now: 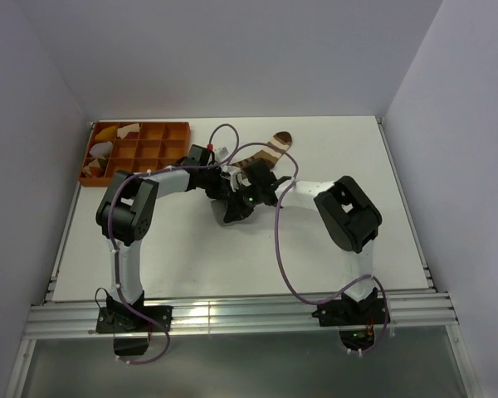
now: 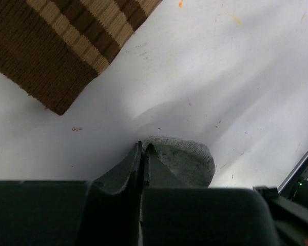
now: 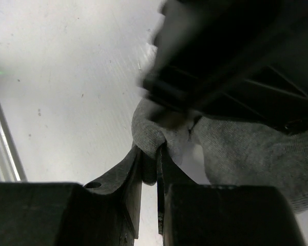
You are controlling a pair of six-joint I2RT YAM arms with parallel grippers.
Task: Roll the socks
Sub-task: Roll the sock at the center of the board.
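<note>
The grey sock lies bunched on the white table between my two grippers, which meet mid-table in the top view. My left gripper is shut, with the sock's edge at its fingertips. My right gripper is shut on a fold of the grey sock. The dark body of the left gripper hangs right above it. The brown sock with white stripes lies flat just behind the grippers. It also shows at the upper left of the left wrist view. In the top view the grippers hide part of the grey sock.
An orange compartment tray stands at the back left and holds yellow and white cloth pieces. Purple cables loop over both arms. An aluminium rail runs along the near edge of the table.
</note>
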